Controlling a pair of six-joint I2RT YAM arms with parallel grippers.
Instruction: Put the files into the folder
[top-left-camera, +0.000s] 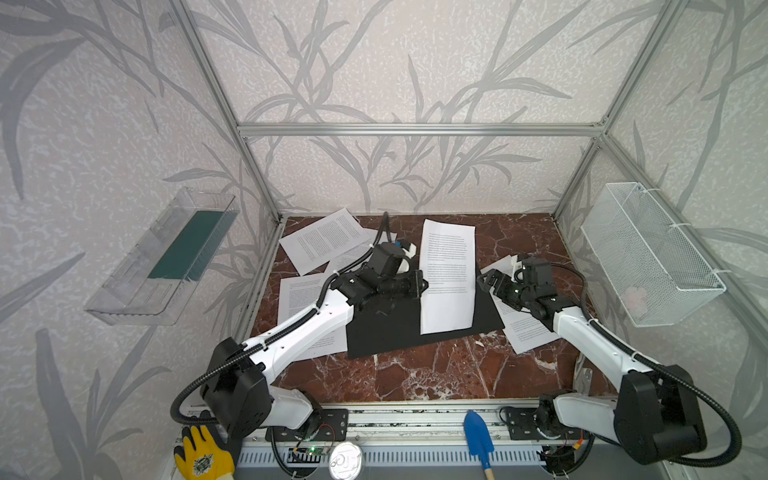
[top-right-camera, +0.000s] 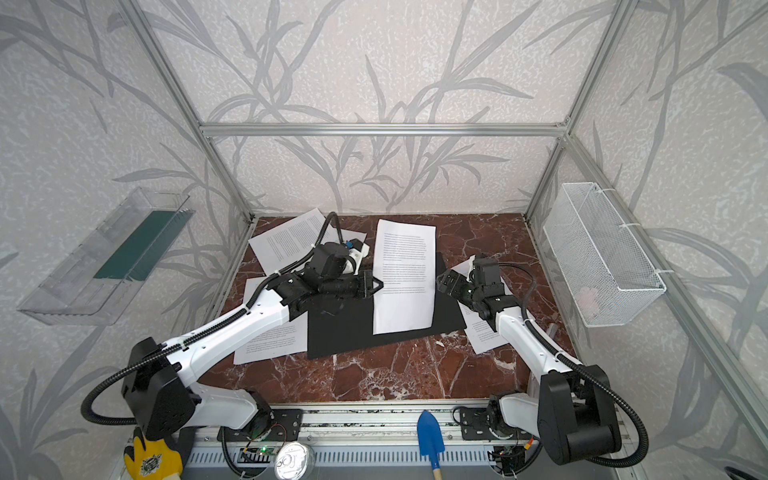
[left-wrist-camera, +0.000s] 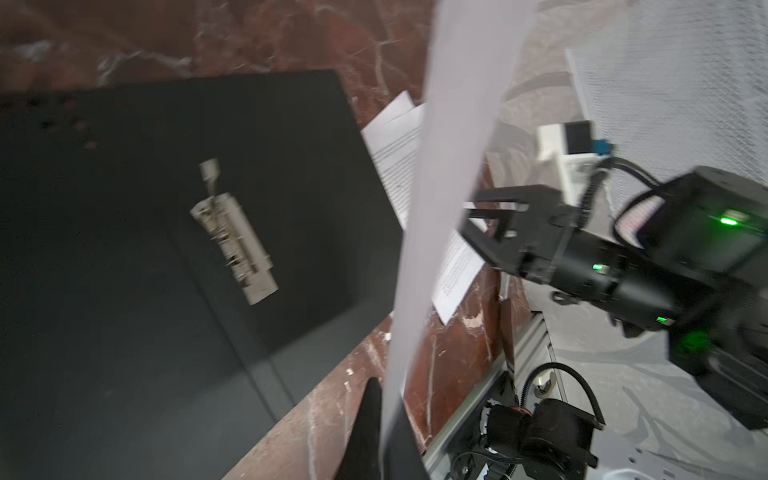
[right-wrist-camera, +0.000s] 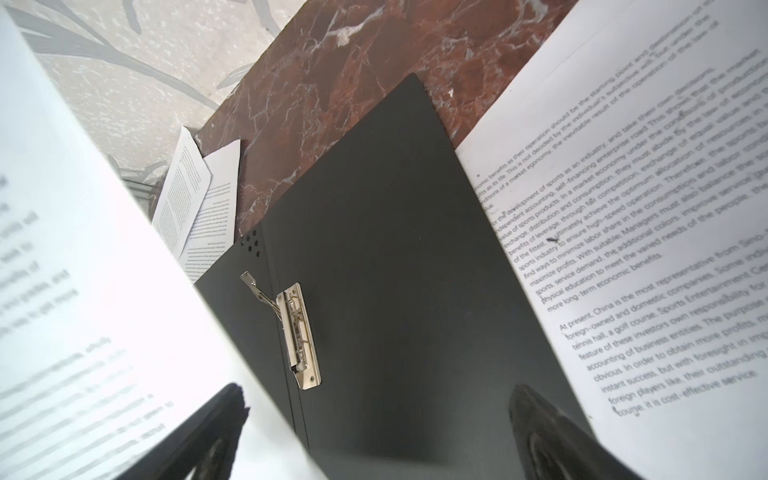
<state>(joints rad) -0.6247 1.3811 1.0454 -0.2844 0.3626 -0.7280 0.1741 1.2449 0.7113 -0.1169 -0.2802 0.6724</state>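
The black folder (top-left-camera: 386, 332) (top-right-camera: 345, 332) lies open on the marble table, its metal clip (right-wrist-camera: 297, 332) (left-wrist-camera: 235, 232) bare. My left gripper (top-left-camera: 422, 284) (left-wrist-camera: 388, 399) is shut on the left edge of one white printed sheet (top-left-camera: 448, 274) (top-right-camera: 405, 274), which hangs over the folder's right half. My right gripper (top-left-camera: 486, 280) (right-wrist-camera: 378, 399) stands open just right of that sheet, above the folder, with nothing between its fingers. Other files (top-left-camera: 523, 328) lie loose at the back left (top-left-camera: 324, 241), under the left arm (top-left-camera: 299, 299), and under the right arm.
A clear bin (top-left-camera: 124, 299) holding a dark green panel (top-left-camera: 183, 245) hangs on the left wall. A white wire basket (top-left-camera: 648, 253) hangs on the right wall. On the front rail lie a yellow glove (top-left-camera: 203, 457), a tin can (top-left-camera: 347, 461) and a blue trowel (top-left-camera: 478, 436).
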